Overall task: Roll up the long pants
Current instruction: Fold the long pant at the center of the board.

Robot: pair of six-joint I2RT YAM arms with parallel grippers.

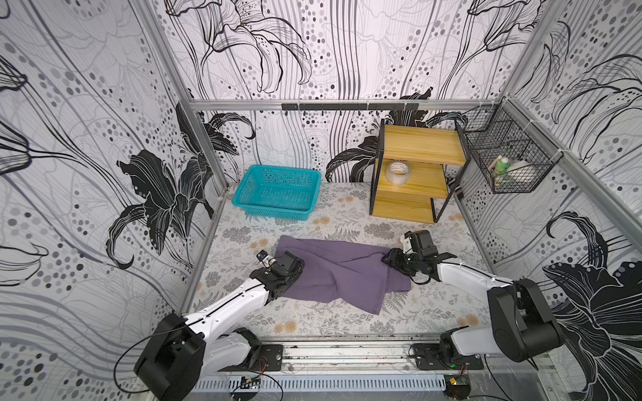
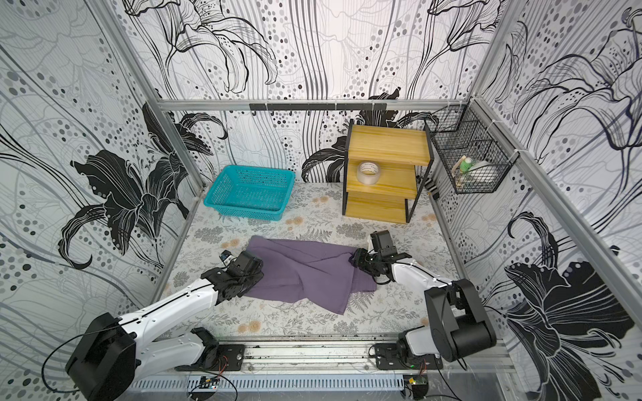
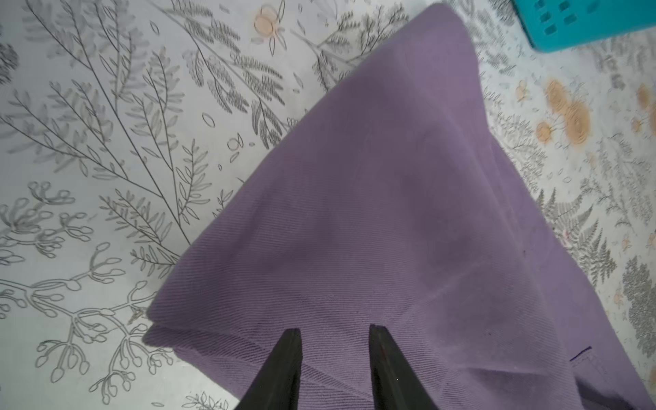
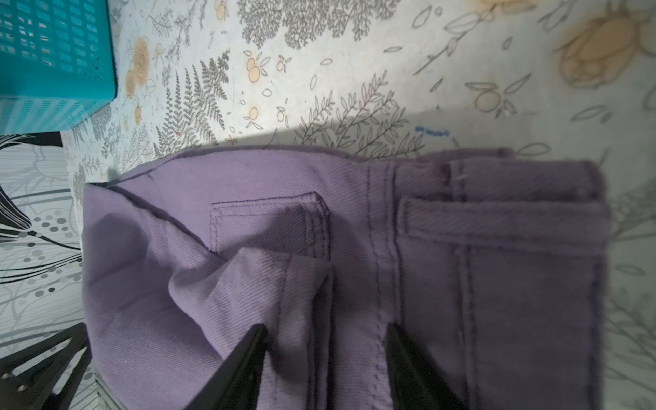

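Left fingers narrowly apart, right fingers wider, both empty over the purple long pants.

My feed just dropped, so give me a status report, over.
Left hand open over folded edge. Right hand open at pocket end. Long pants folded flat, not rolled. Teal basket apart, behind.

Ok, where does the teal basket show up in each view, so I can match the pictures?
Top view: teal basket at the back left, beyond the long pants.
Top view: same place, back left, behind the long pants.
Left wrist: one corner, cut off at the frame's upper right, past the long pants.
Right wrist: frame's upper left corner, beyond the long pants.
Shared landmark: the purple long pants, in all four views.
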